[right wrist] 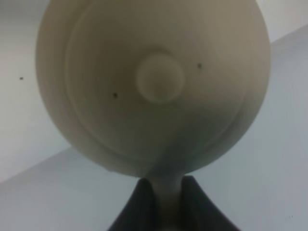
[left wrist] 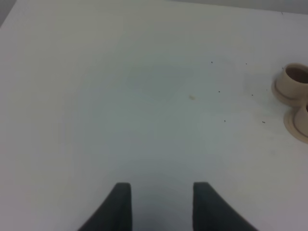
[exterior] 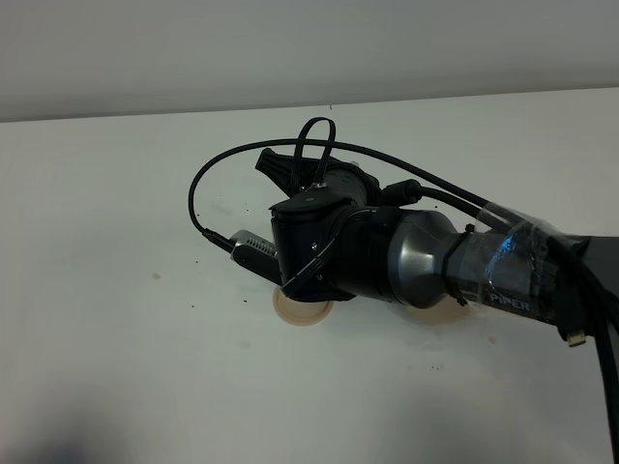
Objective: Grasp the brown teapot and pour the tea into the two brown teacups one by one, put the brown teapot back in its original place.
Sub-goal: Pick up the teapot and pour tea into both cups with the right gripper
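The brown teapot (right wrist: 154, 82) fills the right wrist view, with its knobbed lid facing the camera. My right gripper (right wrist: 166, 187) is shut on its loop handle, which runs up between the two dark fingers. From the exterior high view the right arm (exterior: 426, 266) reaches toward the table's middle and hides the teapot. A tan ceramic rim (exterior: 305, 311) shows beneath the wrist; plate or saucer, I cannot tell. The two brown teacups (left wrist: 294, 81) (left wrist: 302, 120) stand on saucers at the edge of the left wrist view. My left gripper (left wrist: 162, 204) is open over bare table, well away from them.
The white table (exterior: 116, 290) runs back to a pale wall. Small dark specks dot the surface near the cups. Black cables loop above the right wrist (exterior: 261, 159).
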